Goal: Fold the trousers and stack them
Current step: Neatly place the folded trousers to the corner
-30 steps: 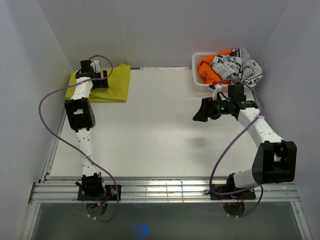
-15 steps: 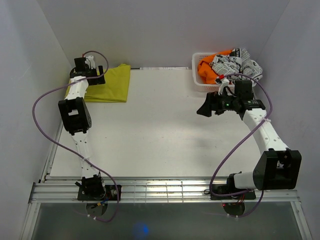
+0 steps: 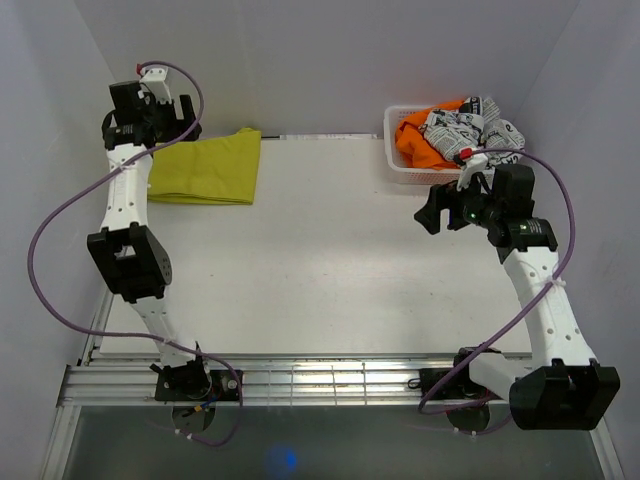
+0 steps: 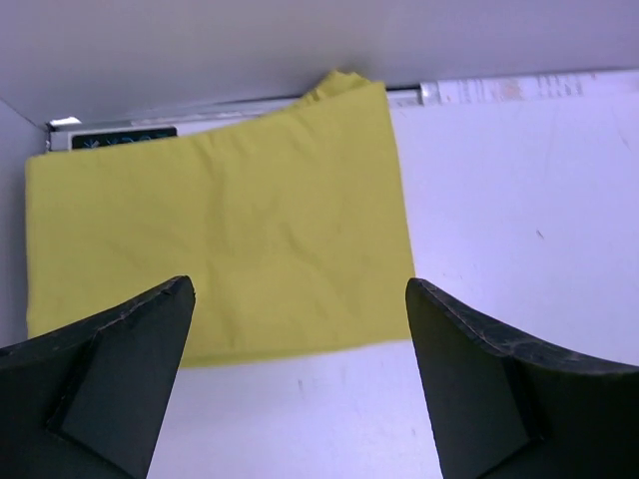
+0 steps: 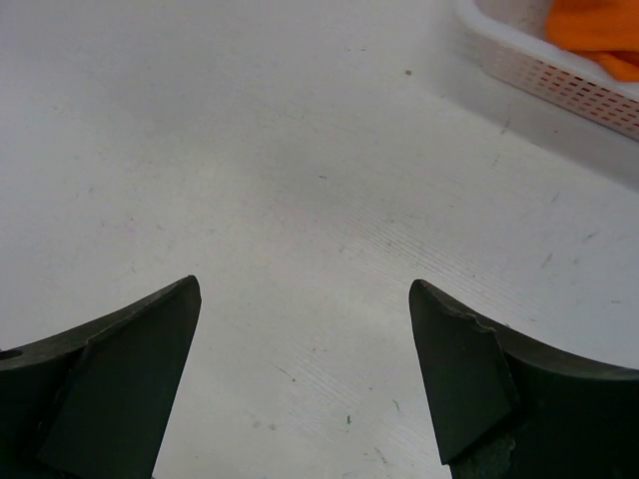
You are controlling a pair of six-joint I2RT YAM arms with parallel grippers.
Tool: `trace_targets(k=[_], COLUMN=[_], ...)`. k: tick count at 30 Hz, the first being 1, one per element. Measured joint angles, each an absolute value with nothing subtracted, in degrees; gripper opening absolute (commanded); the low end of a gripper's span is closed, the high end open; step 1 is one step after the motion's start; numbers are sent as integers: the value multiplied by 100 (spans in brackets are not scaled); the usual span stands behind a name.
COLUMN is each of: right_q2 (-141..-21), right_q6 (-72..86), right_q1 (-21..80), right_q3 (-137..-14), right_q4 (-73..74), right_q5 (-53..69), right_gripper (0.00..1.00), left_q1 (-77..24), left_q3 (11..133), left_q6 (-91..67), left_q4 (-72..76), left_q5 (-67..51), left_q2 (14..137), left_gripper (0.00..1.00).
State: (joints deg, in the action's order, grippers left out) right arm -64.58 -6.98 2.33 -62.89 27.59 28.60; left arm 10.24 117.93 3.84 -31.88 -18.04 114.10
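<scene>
The trousers (image 3: 210, 168) lie folded into a flat mustard-yellow rectangle at the table's far left corner. In the left wrist view the trousers (image 4: 220, 239) fill the upper left, their near edge showing between my fingers. My left gripper (image 3: 165, 115) hangs raised above the fold's left end, open, nothing between its fingers (image 4: 120, 339). My right gripper (image 3: 432, 215) hovers open over bare table on the right, just in front of the basket, and holds nothing; the right wrist view shows only white tabletop between its jaws (image 5: 303, 284).
A white basket (image 3: 400, 165) stands at the far right with an orange garment (image 3: 415, 140) and a black-and-white printed cloth (image 3: 475, 130) heaped in it. Its corner (image 5: 559, 75) shows at the upper right of the right wrist view. White walls close in on three sides.
My left arm has lifted off the folded trousers and drawn up and to the left. The right arm has swung right, closer to the basket. Both grippers stayed open.
</scene>
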Motion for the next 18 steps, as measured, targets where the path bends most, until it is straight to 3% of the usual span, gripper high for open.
trace_targets(k=[10, 18], right_q2=[-5266, -4659], right_q6=[-1422, -1691], right_q1=[198, 161], right_q3=[-5186, -4591], right_q4=[3332, 3605], right_q5=[2102, 1645], right_gripper=[90, 90], left_q1=[1024, 1022], left_q3=[7561, 5763], left_q6=[1122, 1212], left_q4=[-4108, -4066], left_q5=[-2460, -2759], left_q2=[8053, 6635], left_gripper=[98, 98])
